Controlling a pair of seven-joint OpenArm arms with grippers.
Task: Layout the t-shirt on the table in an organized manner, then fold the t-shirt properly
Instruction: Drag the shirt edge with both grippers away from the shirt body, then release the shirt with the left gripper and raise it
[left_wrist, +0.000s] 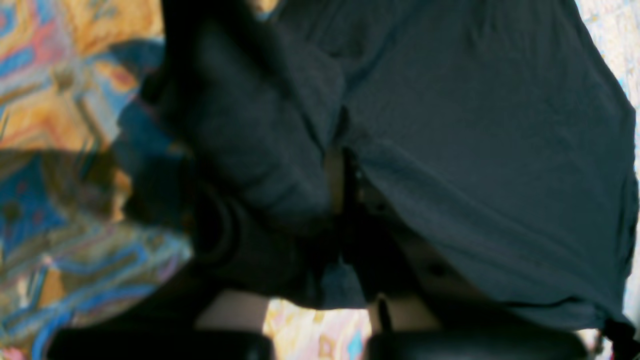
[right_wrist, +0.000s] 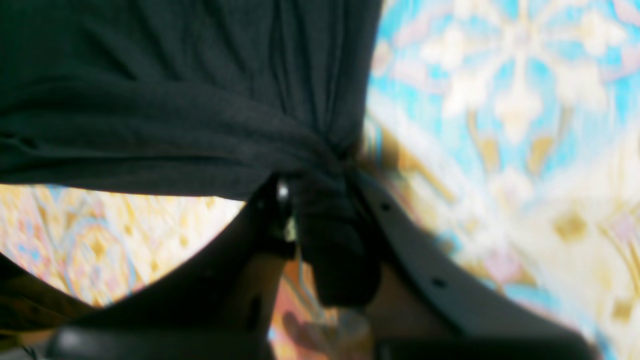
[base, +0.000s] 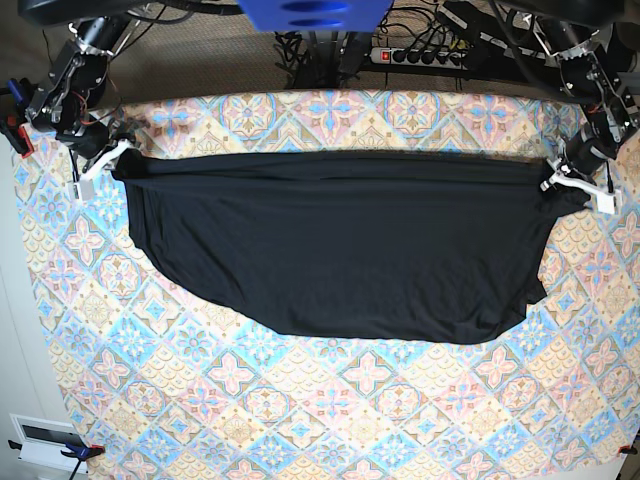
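The left gripper (base: 562, 178), at three o'clock in the base view, is clamped on one corner of the t-shirt (base: 340, 250). The right gripper (base: 108, 160), at nine o'clock, pinches the opposite corner, a bunch of black cloth squeezed between its fingers (right_wrist: 270, 210). Between them the top edge runs taut. The rest of the garment hangs toward six o'clock over the table (base: 300, 400), its lower edge curved.
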